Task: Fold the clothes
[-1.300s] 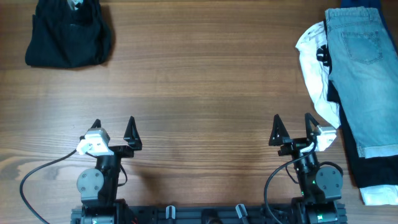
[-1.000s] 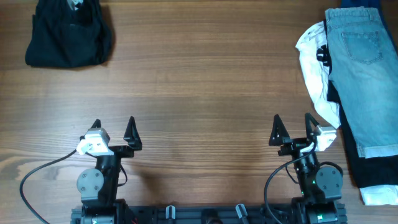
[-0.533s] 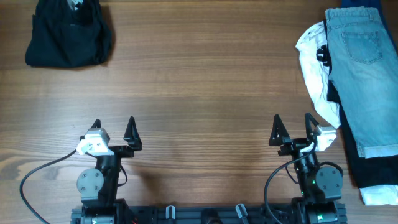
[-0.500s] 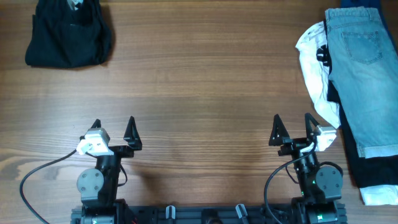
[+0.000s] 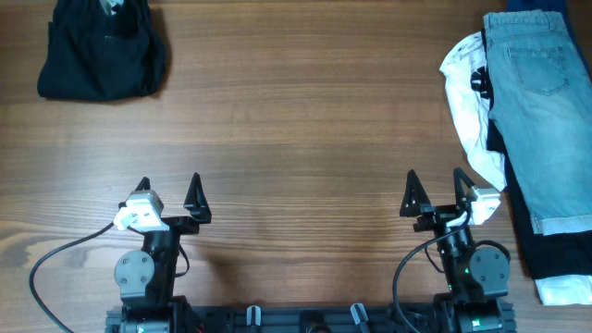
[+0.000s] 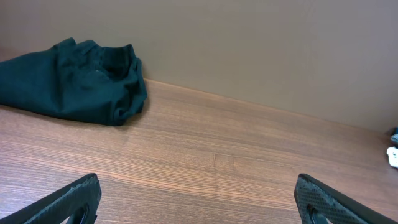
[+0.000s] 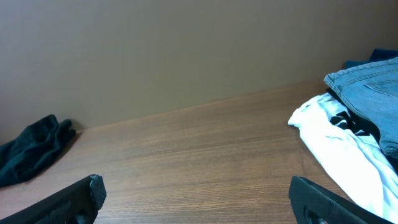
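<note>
Two grippers: the left gripper and the right gripper sit parked at the near edge of the worktop, well apart. Each has its jaws spread wide with nothing between them.
Change: none that I can make out over the last second or so. Neither arm has stirred and no cloth has shifted.
Meaning for the task: folding looks not yet begun to me, and the first reach has yet to be made.
Shorts, place: the denim shorts lie along the right edge, starting at the far right corner. They top a pile, overlapping the white shirt on their inner side, with dark cloth showing beneath.
Shorts, heading: the long axis runs far to near, parallel to the right edge. The waistband is at the far end and the turned-up hem points to the near edge, with a stitched pocket facing up.
Elsewhere: a black garment lies bunched at the far left corner.
Likely first mover: the right gripper, being closer to the pile.
</note>
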Action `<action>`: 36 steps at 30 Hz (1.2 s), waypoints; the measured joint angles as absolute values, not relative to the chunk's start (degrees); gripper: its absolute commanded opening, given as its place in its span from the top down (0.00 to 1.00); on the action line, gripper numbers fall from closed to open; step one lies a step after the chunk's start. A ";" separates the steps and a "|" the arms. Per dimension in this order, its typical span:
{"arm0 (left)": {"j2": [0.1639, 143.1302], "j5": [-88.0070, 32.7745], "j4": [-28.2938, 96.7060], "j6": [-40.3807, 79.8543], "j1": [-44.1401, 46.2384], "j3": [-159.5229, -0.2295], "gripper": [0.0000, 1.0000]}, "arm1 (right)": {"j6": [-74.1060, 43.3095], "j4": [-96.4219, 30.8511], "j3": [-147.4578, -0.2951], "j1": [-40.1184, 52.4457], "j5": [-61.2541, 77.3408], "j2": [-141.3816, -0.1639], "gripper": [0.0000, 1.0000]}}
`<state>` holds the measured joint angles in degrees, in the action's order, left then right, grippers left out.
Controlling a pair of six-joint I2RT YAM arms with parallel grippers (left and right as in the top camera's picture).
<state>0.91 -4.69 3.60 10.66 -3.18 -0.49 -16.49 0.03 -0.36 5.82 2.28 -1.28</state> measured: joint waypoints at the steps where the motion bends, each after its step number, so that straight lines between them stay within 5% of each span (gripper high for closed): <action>1: 0.91 -4.67 3.60 10.66 -3.18 -0.49 0.00 | -16.49 0.03 -0.36 5.82 2.28 -1.28 0.00; 36: 3.38 -5.67 3.75 15.33 -3.18 -0.71 0.00 | -9.47 6.11 -0.51 5.82 0.99 -1.56 0.00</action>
<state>3.38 -5.67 3.75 15.33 -3.18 -0.71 -9.47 6.11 -0.51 5.82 0.99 -1.56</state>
